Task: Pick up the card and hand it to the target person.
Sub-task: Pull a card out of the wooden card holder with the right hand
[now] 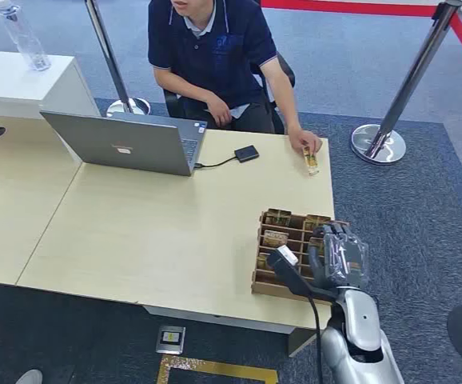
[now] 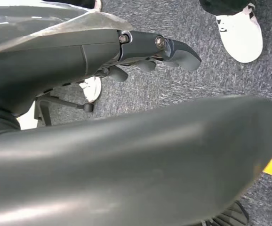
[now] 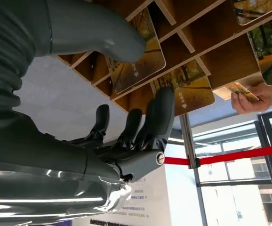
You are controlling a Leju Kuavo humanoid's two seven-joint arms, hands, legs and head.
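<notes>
Several cards [image 3: 184, 89] in wooden tray [image 1: 264, 276] just beyond right hand [image 1: 336, 254], fingers [image 3: 163, 110] apart, empty, poised to pick; left hand [image 2: 156, 49] loosely apart, idle.

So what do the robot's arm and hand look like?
The right arm is shiny silver, with a black cable running alongside. The right hand has a grey ribbed cover, a thick grey thumb and darker fingers. The left hand is dark grey too.

I'm seeing my silver right arm [image 1: 361, 340] rising at lower right of the head view, a black cable running beside it. My right hand [image 3: 134, 136] is showing dark fingers, a grey ribbed cover and a screw.
</notes>
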